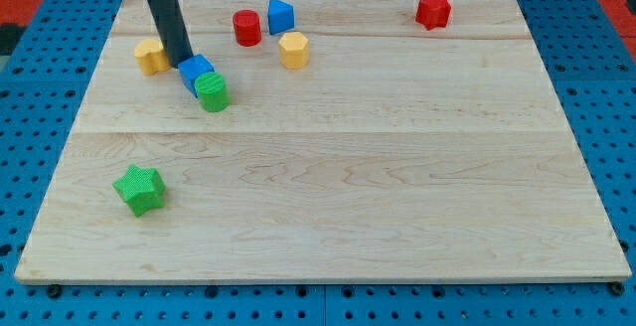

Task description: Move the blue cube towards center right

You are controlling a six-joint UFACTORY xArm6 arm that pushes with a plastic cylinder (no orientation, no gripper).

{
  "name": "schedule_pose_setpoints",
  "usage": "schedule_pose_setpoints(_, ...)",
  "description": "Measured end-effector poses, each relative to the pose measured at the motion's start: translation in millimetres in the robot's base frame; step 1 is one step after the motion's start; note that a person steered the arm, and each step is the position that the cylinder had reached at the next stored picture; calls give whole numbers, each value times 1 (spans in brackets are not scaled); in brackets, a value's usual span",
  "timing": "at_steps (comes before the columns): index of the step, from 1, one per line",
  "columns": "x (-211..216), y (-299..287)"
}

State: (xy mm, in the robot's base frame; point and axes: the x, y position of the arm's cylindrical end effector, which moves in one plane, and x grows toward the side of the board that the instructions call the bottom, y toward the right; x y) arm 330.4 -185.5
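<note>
The blue cube (195, 73) lies on the wooden board (328, 187) at the upper left, touching a green cylinder (212, 92) on its lower right side. My tip (179, 62) stands right against the cube's upper left side. The dark rod rises from there to the view's top.
A yellow block (151, 56) lies just left of the rod. A red cylinder (246, 28), a blue triangular block (280, 16) and a yellow hexagonal block (294, 50) sit at the top. A red star-like block (433, 10) is at the top right, a green star (138, 189) at the lower left.
</note>
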Motion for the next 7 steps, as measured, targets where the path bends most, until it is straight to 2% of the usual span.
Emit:
schedule_pose_setpoints(1,-9,-23)
schedule_pose_setpoints(3,35,-29)
schedule_pose_setpoints(5,15,46)
schedule_pose_setpoints(7,-5,52)
